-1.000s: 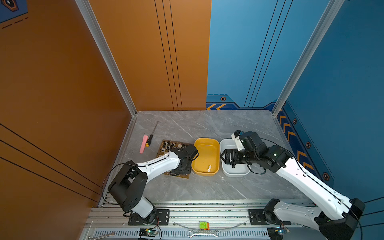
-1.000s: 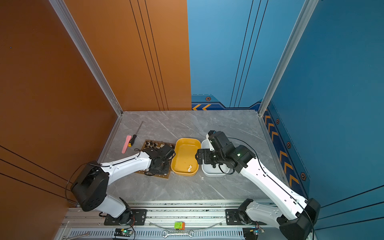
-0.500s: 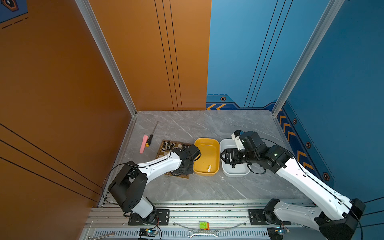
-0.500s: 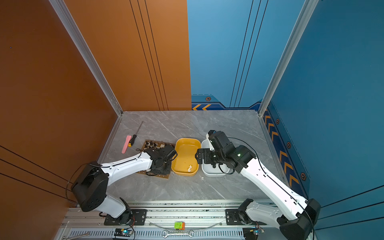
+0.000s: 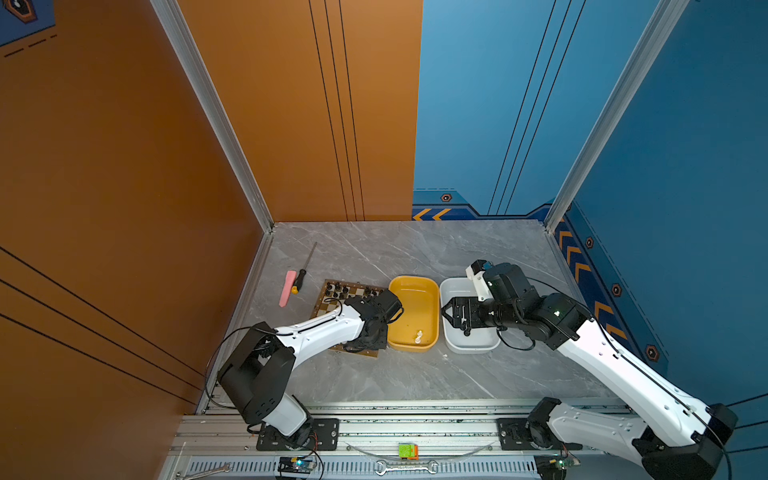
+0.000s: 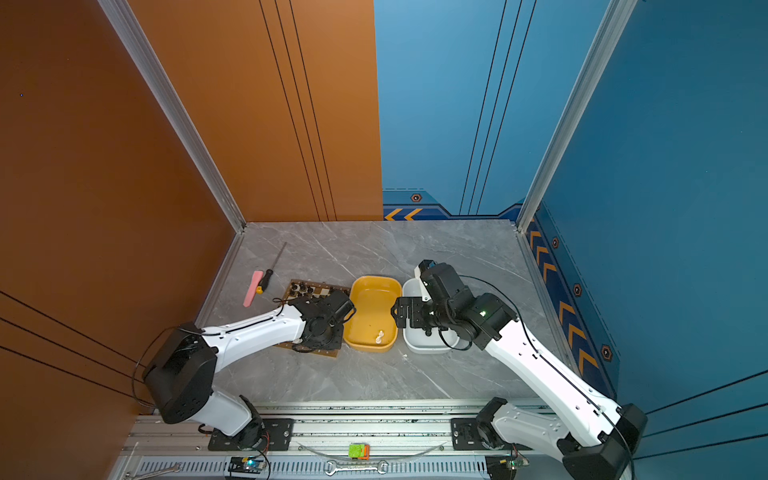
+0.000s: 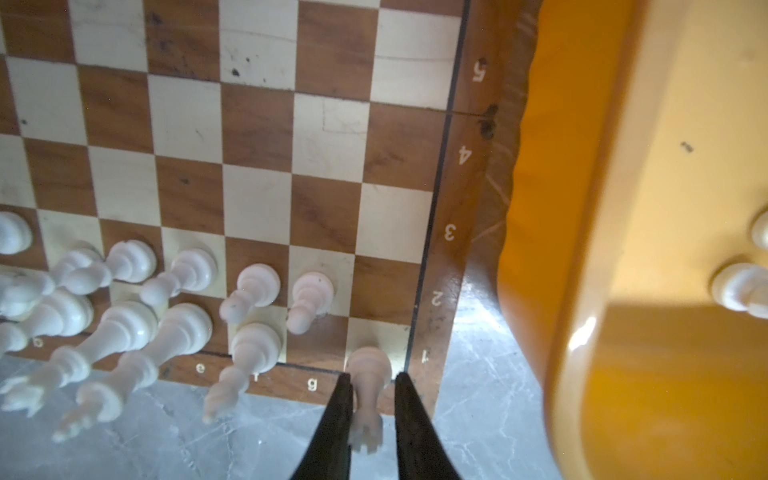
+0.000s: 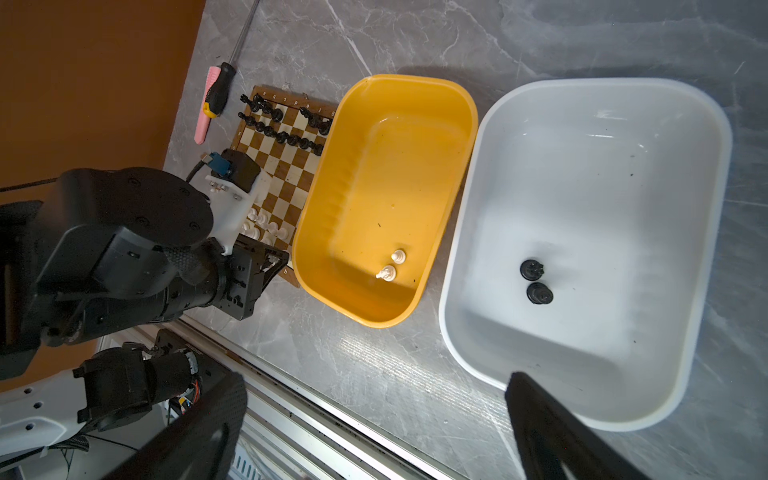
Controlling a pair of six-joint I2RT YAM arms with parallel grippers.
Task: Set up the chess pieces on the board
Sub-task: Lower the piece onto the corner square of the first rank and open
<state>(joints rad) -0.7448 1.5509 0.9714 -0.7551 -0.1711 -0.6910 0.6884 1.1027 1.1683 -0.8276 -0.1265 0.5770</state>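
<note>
board point(image 7: 257, 124) lay on the grey table point(image 5: 415, 374), just beside the yellow tub point(image 8: 332, 174). left gripper point(image 7: 372, 376) sat low over its near corner, fingers point(image 7: 332, 424) only slightly apart, straddling a white rook point(image 7: 369, 361). rook stood upright on the cream corner square by the '1' mark; one finger looked to touch its stem, sliver of gap at the other, so not clamped. other white pieces point(image 7: 187, 286) stood in the two near rows beside it, black pieces point(image 8: 282, 124) in the far rows. two white pieces sat in the yellow tub, two black pieces in the white tub point(image 8: 498, 187). right gripper point(image 8: 374, 382) hung above the white tub, jaws spread wide, nothing in them. screwdriver point(image 5: 303, 270) and pink strip point(image 5: 287, 287) lay past the board's far corner.
</note>
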